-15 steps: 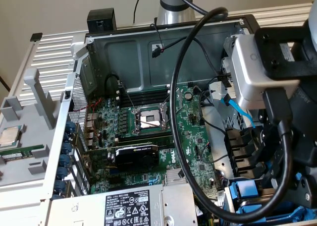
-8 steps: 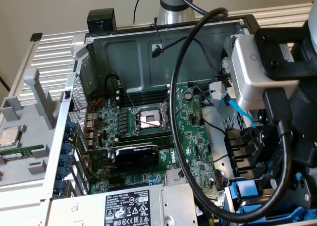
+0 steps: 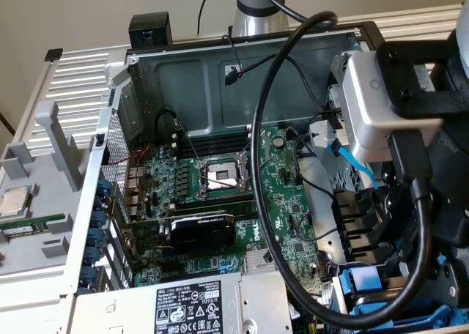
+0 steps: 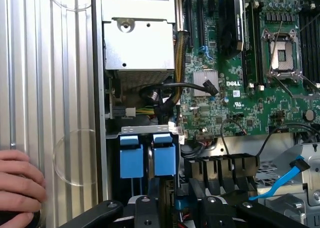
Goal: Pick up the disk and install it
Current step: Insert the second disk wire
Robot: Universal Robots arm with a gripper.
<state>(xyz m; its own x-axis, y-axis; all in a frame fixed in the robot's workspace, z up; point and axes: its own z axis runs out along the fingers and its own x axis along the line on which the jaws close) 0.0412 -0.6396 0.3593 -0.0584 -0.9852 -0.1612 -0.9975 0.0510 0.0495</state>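
Jaws: open or closed, cannot tell; near blue carriers [image 4: 164, 159] in bay. Disk likely dense, rigid, shock-sensitive; grip carrier edges, not label.

One open computer case [image 3: 146, 78], two blue carrier tabs [image 4: 131, 155], one hand [image 4: 17, 185], one loose CPU chip [image 3: 16, 201]

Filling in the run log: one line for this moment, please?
tool: over the drive bay, near two blue carrier tabs | hold: cannot tell | person's hand: beside case
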